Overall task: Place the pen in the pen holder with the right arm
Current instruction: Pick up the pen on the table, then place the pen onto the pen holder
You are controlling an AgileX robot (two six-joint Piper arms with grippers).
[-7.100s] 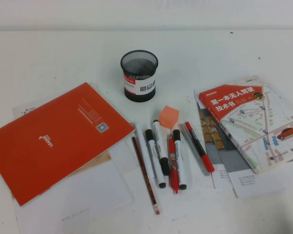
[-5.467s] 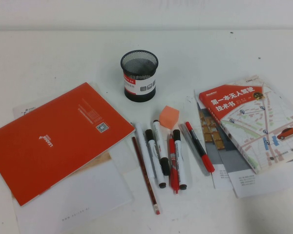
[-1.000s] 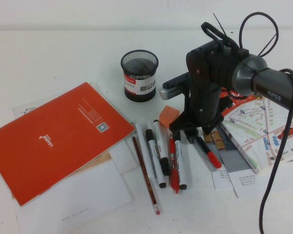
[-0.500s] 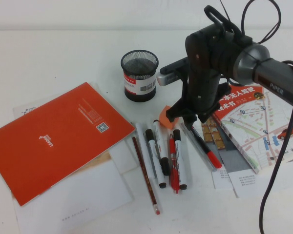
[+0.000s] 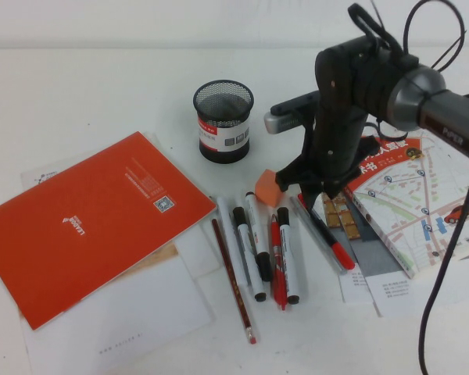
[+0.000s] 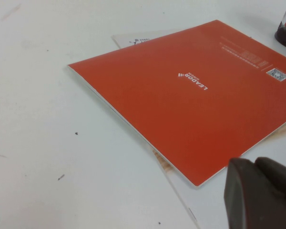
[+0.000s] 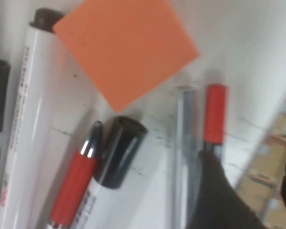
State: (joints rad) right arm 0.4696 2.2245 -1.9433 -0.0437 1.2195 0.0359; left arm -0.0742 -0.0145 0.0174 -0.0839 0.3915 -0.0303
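Observation:
The pen (image 5: 325, 238), red at both ends with a black middle, lies on the table between the markers and the book. Its far red end shows in the right wrist view (image 7: 214, 114), running under one dark finger (image 7: 214, 191). My right gripper (image 5: 313, 194) hangs low over the pen's far end, jaws open and empty (image 7: 250, 162). The black mesh pen holder (image 5: 223, 121) stands upright, farther away and to the left. My left gripper (image 6: 262, 195) is out of the high view, shut and empty, near the red notebook (image 6: 195, 95).
A slim grey pen (image 7: 183, 143) lies right beside the pen. An orange cube (image 5: 267, 187), several markers (image 5: 285, 258) and a pencil (image 5: 233, 281) lie left of it. A map-covered book (image 5: 414, 195) lies right. The red notebook (image 5: 86, 219) lies at left.
My right arm has come in from outside the high view to above the pen's far end. The pen's near end has shifted slightly right; the holder has not moved.

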